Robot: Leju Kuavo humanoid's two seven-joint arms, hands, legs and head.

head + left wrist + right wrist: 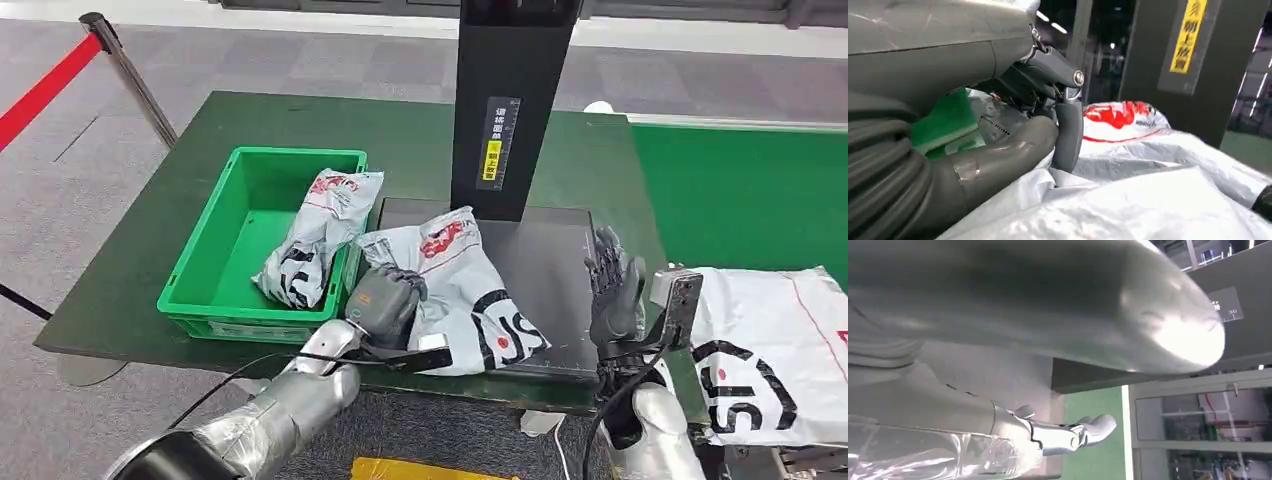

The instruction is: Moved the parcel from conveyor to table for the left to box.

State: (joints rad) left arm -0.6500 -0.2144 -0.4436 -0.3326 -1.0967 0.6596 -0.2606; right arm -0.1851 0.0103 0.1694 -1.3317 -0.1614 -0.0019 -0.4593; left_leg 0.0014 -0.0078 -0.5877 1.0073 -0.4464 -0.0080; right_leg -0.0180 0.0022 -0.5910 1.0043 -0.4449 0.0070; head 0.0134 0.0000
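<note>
A grey-white parcel (470, 290) with red and black print lies on the dark plate (550, 260) in the middle of the table. My left hand (385, 300) sits on its left edge, next to the green box (215, 245), fingers curled over the wrapping. In the left wrist view the thumb and a finger (1068, 130) press down into the crumpled parcel (1148, 190). My right hand (612, 285) stands at the plate's right edge, fingers spread and pointing up, holding nothing; its fingers (1073, 432) are also apart in the right wrist view.
A second parcel (315, 240) lies inside the green box. A black post (510, 100) rises behind the plate. A large white parcel (770, 350) lies on the green conveyor (740, 190) at my right. A red barrier strap (45, 85) runs at the far left.
</note>
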